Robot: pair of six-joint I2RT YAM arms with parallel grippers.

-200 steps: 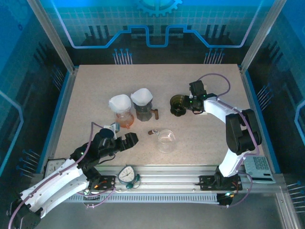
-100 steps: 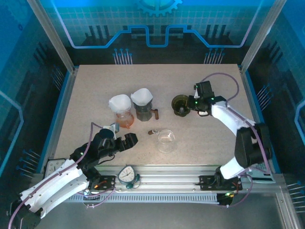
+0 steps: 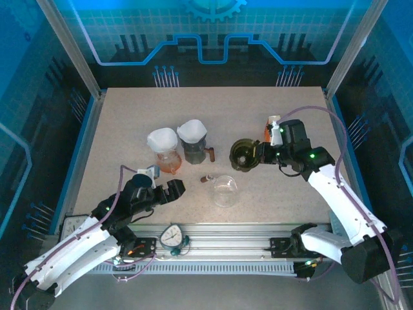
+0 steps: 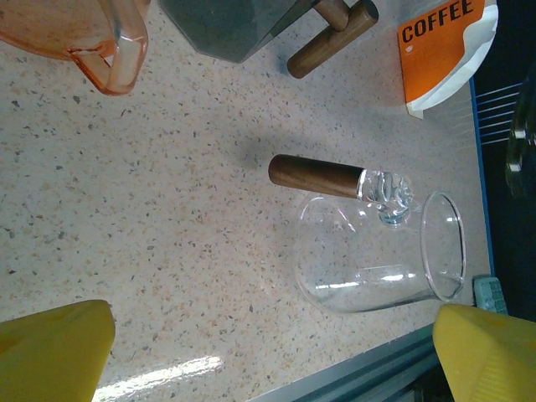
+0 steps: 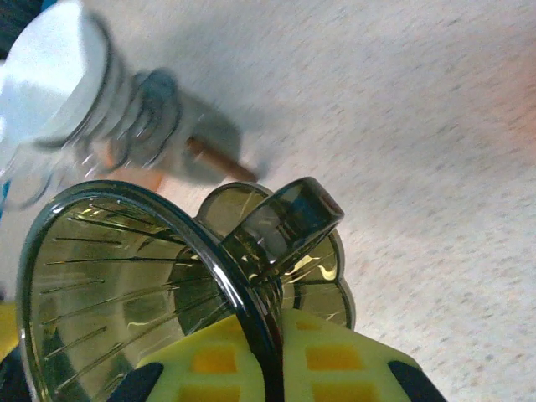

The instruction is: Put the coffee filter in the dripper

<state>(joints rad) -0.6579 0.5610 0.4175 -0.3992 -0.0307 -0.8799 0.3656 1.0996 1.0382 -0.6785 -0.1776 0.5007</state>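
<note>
Speckled table (image 3: 129, 123), both arms reaching in from the near edge.

Right arm (image 3: 342, 200): stretched out over the right half of the table. Right gripper (image 3: 261, 154) clenched on the rim of the olive dripper (image 3: 242, 155). From the right wrist, the dripper's (image 5: 126, 276) dark rim runs between the two yellow pads (image 5: 335, 360), one pad inside the cone and one outside, by the loop handle. The ribbed cone is bare inside.

Left arm (image 3: 77, 242): low, near the front rail. Left gripper (image 3: 161, 187) released, jaws wide, nothing between them. From the left wrist, its yellow fingertips (image 4: 50, 343) frame a clear glass vessel (image 4: 377, 260) with a wooden handle, sitting just ahead of the gripper (image 4: 268, 352).

Beyond the left gripper, further out on the table: orange jug (image 3: 169, 160) and grey pot (image 3: 193, 150), side by side, close together.

Coffee filters: one white filter (image 3: 162, 138) on top of the orange jug, another (image 3: 191, 130) on top of the grey pot. Both well apart from the right gripper, off past the olive dripper's far side.

Coffee bag (image 4: 440, 46), orange and white, beyond the glass vessel.
</note>
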